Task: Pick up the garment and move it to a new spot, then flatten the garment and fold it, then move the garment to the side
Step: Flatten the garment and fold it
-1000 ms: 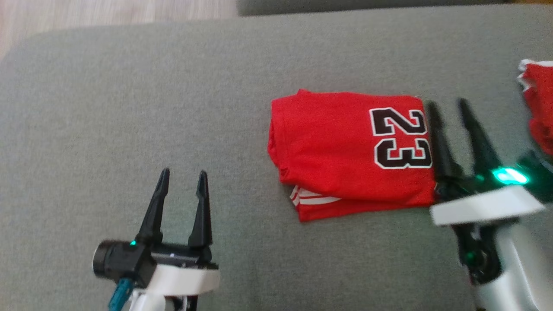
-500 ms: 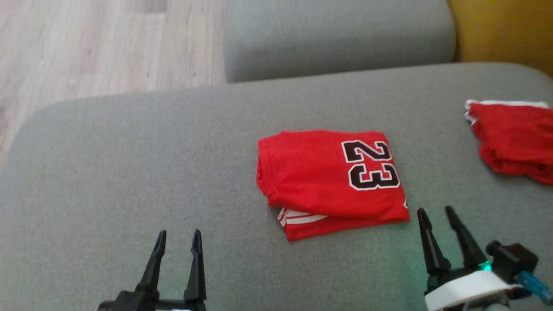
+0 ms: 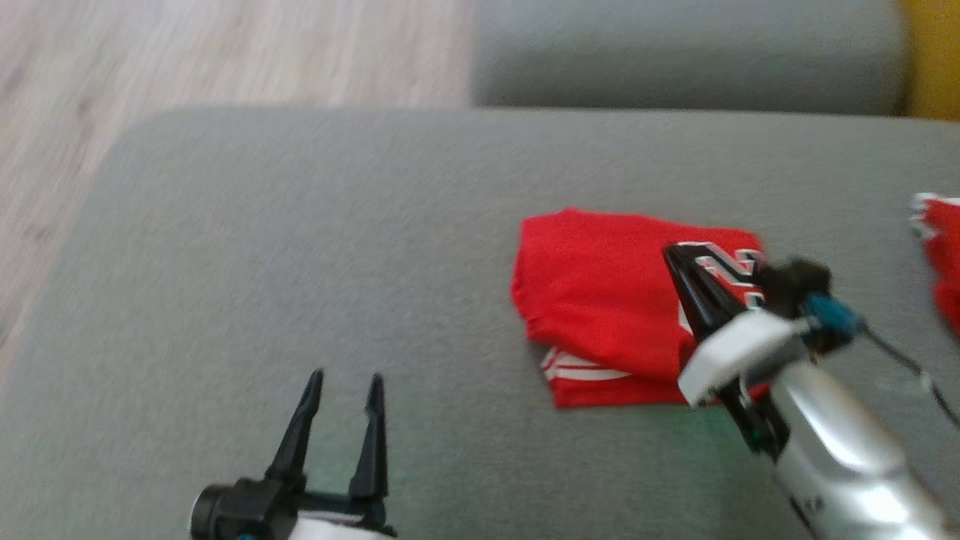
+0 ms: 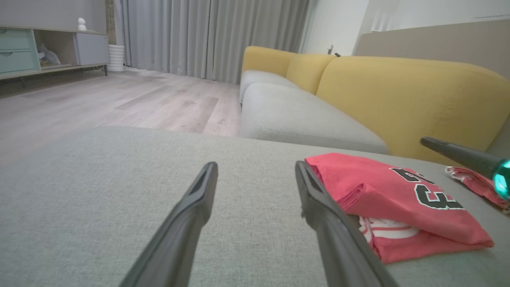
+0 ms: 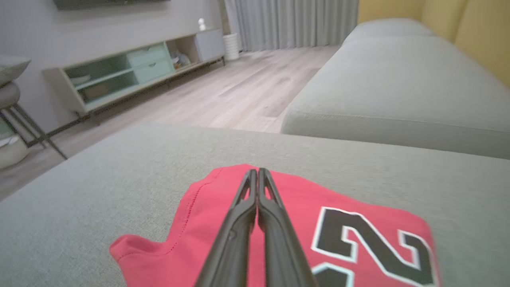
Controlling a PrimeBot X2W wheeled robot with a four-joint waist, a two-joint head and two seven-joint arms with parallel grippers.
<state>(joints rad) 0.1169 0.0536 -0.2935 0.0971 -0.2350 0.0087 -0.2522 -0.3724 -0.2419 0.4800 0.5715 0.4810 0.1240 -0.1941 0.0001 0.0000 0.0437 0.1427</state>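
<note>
The garment (image 3: 592, 285) is a red jersey with a black "23", folded into a rectangle on the grey cushion (image 3: 300, 225). It also lies to the right in the left wrist view (image 4: 382, 191). My right gripper (image 3: 671, 255) is shut with nothing between its fingers, hanging over the garment's numbered right part and pointing up-left. From its wrist the closed fingers (image 5: 257, 172) lie over the garment (image 5: 303, 199); whether they touch it I cannot tell. My left gripper (image 3: 345, 376) stands open over bare cushion, left of the garment (image 4: 256, 165).
Another red cloth (image 3: 941, 255) lies at the cushion's right edge. A second grey seat cushion (image 3: 675, 52) sits behind, with a yellow backrest (image 4: 398, 91) beyond it. Wooden floor (image 3: 187, 52) lies past the cushion's left edge.
The head camera has shifted. My right gripper has shut and swung from beside the garment to over its numbered part. The left gripper stays open.
</note>
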